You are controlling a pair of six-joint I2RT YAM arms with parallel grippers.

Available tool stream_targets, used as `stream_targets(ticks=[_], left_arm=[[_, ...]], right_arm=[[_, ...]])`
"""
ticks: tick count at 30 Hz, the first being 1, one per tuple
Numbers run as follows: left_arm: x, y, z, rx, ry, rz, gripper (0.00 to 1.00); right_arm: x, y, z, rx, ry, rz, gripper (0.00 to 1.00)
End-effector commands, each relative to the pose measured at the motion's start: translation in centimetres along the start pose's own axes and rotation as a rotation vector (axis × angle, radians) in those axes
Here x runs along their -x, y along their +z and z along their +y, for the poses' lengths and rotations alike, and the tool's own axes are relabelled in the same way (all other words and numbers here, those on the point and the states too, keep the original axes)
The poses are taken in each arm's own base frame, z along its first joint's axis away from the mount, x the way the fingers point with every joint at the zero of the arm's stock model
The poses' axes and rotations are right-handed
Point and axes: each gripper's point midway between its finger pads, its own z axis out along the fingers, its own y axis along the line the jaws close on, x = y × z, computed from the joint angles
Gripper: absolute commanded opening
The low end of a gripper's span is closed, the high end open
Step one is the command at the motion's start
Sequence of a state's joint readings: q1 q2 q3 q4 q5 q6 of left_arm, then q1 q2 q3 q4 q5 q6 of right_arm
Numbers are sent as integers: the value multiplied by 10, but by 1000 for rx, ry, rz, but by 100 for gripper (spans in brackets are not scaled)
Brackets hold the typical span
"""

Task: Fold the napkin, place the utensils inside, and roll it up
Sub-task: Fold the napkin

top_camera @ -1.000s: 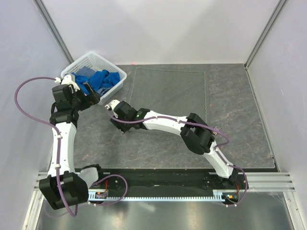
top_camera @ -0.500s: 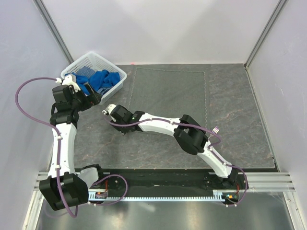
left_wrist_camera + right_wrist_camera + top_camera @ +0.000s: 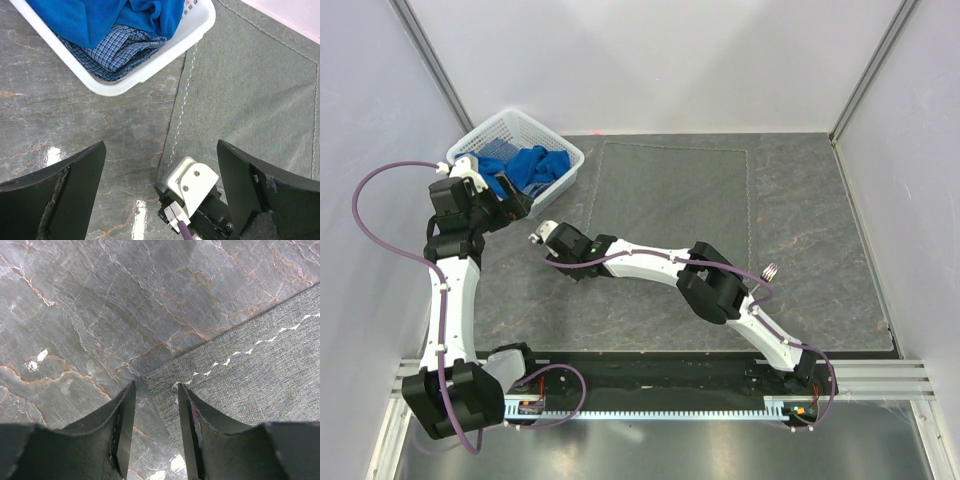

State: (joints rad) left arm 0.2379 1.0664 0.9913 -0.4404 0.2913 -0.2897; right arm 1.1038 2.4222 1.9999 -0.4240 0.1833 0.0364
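Napkin: dark grey cloth with a lighter stitched hem, spread flat on the tabletop, in the middle toward the far side; close in tone to the stone-patterned surface.
Napkin, near-left corner: seen in the right wrist view as a sharp point lying flat, with the hem stitching running off to the right.
Right fingers: reached across to that near-left corner and pointed down at it. They stand a narrow gap apart, with the corner tip lying in the gap — the cloth is not pinched or lifted.
Left fingers: spread wide with nothing between them, hanging above bare tabletop between the basket and the napkin's left edge.
Basket: white plastic, at the far left of the tabletop, just beside the napkin's far-left corner.
Basket contents: bright blue cloths heaped inside, and under them, in the left wrist view, a folded blue checked cloth.
Left wrist view, lower edge: the white end of the right arm sits over the napkin's near-left corner.
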Motion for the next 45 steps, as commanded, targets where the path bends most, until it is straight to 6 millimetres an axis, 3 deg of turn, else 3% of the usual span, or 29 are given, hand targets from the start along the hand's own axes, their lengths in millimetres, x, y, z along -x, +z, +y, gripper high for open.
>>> stream_targets(ticks=[1,4,9,13,14,19,20,24,27,30,31,33,34,36,37,39,40,45], left_arm=[[5,-4,-5,-26,45,-23,100],[4,-4,-4,-25,44,-19,100],[6,-5,-5,-26,47,-25,100],[6,-5,-5,-26,49,-25,100],[6,-5,-5,-27,50,-26,100],[5,-5,-5,-25,51,-27,100],[6,-6,-4,-24,51,-29,100],[6,-5,-3,-19,53,-27,100],[5,-5,-3,-17,53,-26,100],[6,-5,-2,-13,56,-29,100],[6,-5,-2,-13,57,-29,100],[6,-5,-2,-12,59,-30,100],[6,-5,-1,-6,58,-31,100],[6,-5,0,-1,59,-32,100],[5,-5,1,1,62,-31,100],[6,-5,1,5,62,-34,100],[6,-5,2,6,62,-34,100],[4,-3,4,12,62,-25,100]], right_arm=[[0,7,-3,-35,-15,2,45],[-7,11,-2,-28,-17,20,38],[-20,18,5,22,-18,56,17],[-22,19,12,79,-2,64,0],[-21,18,15,95,-1,61,0],[3,0,28,176,40,11,0],[9,-7,38,234,53,0,0],[53,-48,36,268,107,-111,0],[71,-64,13,244,151,-157,0],[71,-66,-25,208,211,-160,0],[67,-63,-49,179,242,-155,0],[58,-62,-76,153,275,-141,0],[53,-60,-103,127,311,-137,0],[45,-60,-132,93,341,-135,0],[40,-59,-162,46,366,-136,0],[29,-58,-193,-8,381,-129,0],[21,-59,-222,-48,413,-125,0],[-10,-57,-305,-167,498,-114,0]])
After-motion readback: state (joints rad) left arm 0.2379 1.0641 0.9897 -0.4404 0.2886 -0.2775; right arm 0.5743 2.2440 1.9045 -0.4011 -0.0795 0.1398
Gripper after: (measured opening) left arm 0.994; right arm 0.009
